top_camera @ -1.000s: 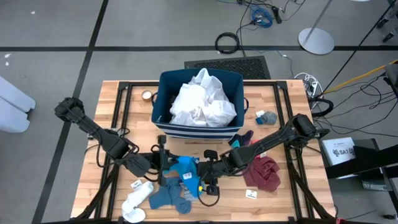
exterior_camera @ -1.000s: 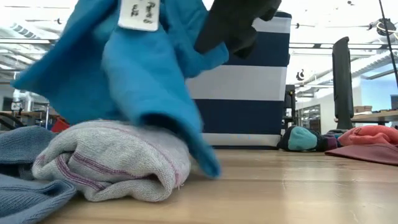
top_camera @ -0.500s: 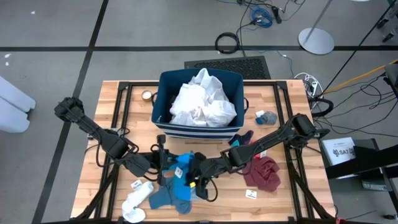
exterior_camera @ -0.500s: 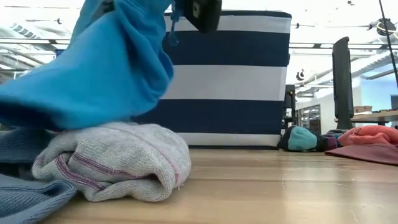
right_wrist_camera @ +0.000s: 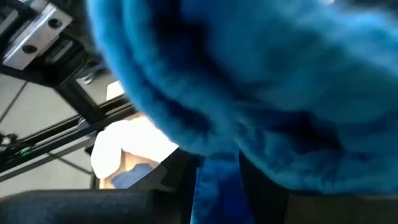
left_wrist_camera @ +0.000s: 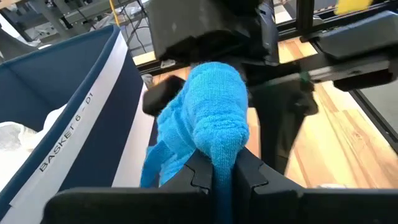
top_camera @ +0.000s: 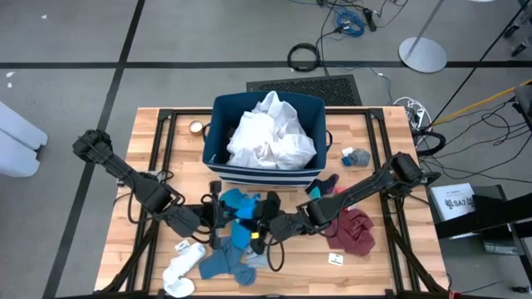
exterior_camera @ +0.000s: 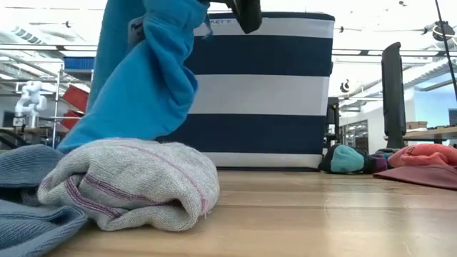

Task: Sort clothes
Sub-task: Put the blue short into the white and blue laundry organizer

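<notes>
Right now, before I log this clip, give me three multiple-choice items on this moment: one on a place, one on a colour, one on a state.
1. Where does the maroon garment lie?
A. In the bin
B. On the table by the right arm
C. Under the left arm

2. What colour is the cloth the left gripper holds?
A. Teal-blue
B. White
C. Maroon

3. How is that cloth?
A. Flat on the table
B. Inside the bin
C. Lifted, hanging down

Key: B, the maroon garment lies beside the right arm; A, the left gripper clamps the teal-blue cloth; C, it hangs before the bin.
</notes>
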You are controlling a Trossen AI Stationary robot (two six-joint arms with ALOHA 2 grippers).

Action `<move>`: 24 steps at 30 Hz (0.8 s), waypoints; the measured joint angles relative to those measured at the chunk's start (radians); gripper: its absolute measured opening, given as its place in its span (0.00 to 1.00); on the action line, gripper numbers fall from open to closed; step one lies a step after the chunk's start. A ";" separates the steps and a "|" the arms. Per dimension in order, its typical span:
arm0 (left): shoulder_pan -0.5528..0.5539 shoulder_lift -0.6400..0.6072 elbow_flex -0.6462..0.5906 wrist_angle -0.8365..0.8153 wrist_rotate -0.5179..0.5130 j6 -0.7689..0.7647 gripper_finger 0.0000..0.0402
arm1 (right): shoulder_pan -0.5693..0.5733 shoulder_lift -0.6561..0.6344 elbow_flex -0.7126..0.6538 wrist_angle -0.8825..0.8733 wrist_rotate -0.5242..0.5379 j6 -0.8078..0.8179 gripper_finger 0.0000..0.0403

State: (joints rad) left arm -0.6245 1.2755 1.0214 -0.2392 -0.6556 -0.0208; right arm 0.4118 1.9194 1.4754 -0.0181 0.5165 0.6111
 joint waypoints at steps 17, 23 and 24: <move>-0.020 -0.017 0.001 -0.005 0.001 0.000 0.06 | 0.037 0.000 0.000 -0.034 0.324 -0.044 0.15; -0.020 -0.017 0.001 -0.005 0.001 0.000 0.06 | 0.038 0.000 0.000 -0.041 0.323 -0.071 0.02; -0.020 -0.016 0.001 -0.006 0.002 0.000 0.06 | 0.038 0.000 0.000 -0.043 0.323 -0.072 0.01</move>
State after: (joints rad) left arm -0.6441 1.2591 1.0222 -0.2449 -0.6540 -0.0204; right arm 0.4499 1.9194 1.4754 -0.0610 0.8398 0.5389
